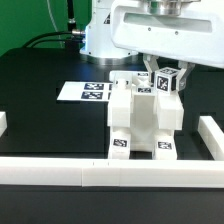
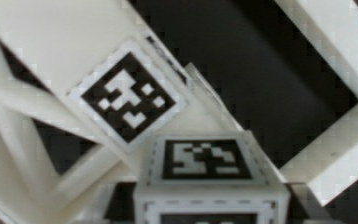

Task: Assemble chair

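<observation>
While it stands, the chair (image 1: 140, 125) looks chunky, white.

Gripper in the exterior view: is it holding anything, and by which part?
The gripper seems to hold a square tagged post by its upper end; contact is unclear.

Chair (image 1: 143, 122), partly assembled: chunky white plastic pieces joined into one upright block. It stands close behind the desk's white front rail, towards the exterior view's right and well off both corners. Black-and-white square marker tags (image 1: 122, 147) sit low on its front face, with more higher up. Square post (image 1: 166, 82): tagged, slightly tilted, at the block's top on the exterior view's right. X-braced panel (image 2: 30, 90): white diagonal bars carrying a tag turned diamond-wise, seen close in the wrist view.
</observation>
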`<state>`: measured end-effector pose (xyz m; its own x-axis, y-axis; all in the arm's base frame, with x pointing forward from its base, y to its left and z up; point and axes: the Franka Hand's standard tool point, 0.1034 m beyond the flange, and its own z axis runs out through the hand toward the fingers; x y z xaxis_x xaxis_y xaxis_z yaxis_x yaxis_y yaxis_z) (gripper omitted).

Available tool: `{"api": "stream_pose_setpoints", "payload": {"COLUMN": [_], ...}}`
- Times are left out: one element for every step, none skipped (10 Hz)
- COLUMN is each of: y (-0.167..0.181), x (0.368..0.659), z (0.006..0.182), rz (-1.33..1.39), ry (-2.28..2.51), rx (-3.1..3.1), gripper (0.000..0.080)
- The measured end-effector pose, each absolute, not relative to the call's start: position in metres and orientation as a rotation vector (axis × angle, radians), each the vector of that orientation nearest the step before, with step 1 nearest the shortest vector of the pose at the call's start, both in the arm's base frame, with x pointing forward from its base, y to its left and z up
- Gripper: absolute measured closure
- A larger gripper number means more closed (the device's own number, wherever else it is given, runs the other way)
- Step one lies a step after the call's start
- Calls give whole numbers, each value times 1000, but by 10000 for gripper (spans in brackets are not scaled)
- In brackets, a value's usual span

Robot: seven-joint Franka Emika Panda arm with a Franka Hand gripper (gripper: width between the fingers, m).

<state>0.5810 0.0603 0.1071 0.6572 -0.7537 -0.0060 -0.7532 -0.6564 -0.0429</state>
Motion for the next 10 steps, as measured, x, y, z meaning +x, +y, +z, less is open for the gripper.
{"api": "stream_pose_setpoints", "payload": {"y": [60, 61, 61, 62, 63, 63, 63, 63, 64, 69], "x": [581, 581, 581, 581, 581, 581, 581, 581, 581, 581], "z": [107, 107, 107, 107, 107, 107, 107, 107, 108, 109], "rz": [-18, -14, -10, -5, -3, -2, 1, 1, 8, 19], "ry": [1318, 1412, 1463, 1589, 1651, 1675, 1697, 1679, 1600, 1580], "rx": [-2806, -2755, -2725, -2650, -2610, -2594, -2576, -2588, -2645, -2660], "gripper": [532, 532, 532, 531, 531, 531, 486, 303, 303, 178]}}
